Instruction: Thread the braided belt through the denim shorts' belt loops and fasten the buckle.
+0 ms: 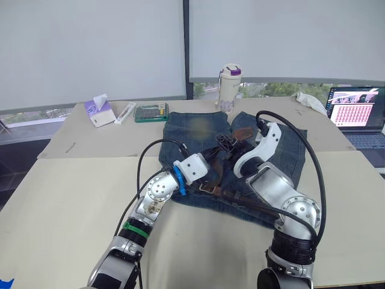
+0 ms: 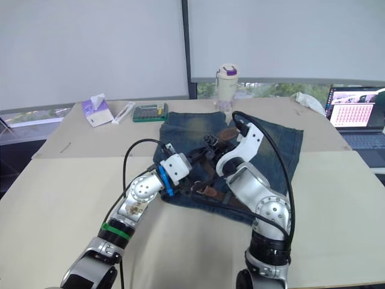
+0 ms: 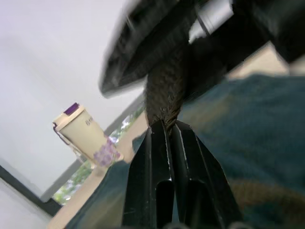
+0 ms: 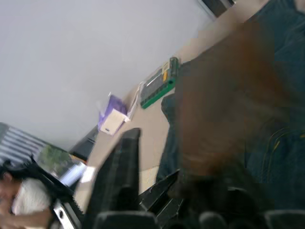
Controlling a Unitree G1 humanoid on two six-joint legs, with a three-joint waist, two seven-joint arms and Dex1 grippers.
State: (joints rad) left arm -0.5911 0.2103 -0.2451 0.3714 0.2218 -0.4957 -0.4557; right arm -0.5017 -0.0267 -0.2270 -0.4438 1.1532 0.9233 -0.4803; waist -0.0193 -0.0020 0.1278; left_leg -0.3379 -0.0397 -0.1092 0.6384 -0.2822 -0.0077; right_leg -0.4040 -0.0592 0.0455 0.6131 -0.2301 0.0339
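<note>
The denim shorts (image 1: 283, 150) lie flat on the table, waistband toward me. The braided belt (image 1: 231, 194), dark brown, runs along that waistband, and part of it rises toward both grippers above the middle of the shorts. My left gripper (image 1: 220, 154) is shut on the braided strap (image 3: 162, 95), seen close in the left wrist view. My right gripper (image 1: 230, 143) meets it from the right and is partly open at the same strap just beyond. A brown leather piece with metal (image 1: 207, 188), likely the buckle, rests on the near waistband. The belt loops are too small to make out.
Behind the shorts stand a cup with a purple lid (image 1: 228, 84), a green box (image 1: 150, 112), a white tube (image 1: 125, 112) and a tissue box (image 1: 99, 112). An open laptop (image 1: 358, 114) and a white cloth (image 1: 310, 101) sit at the far right.
</note>
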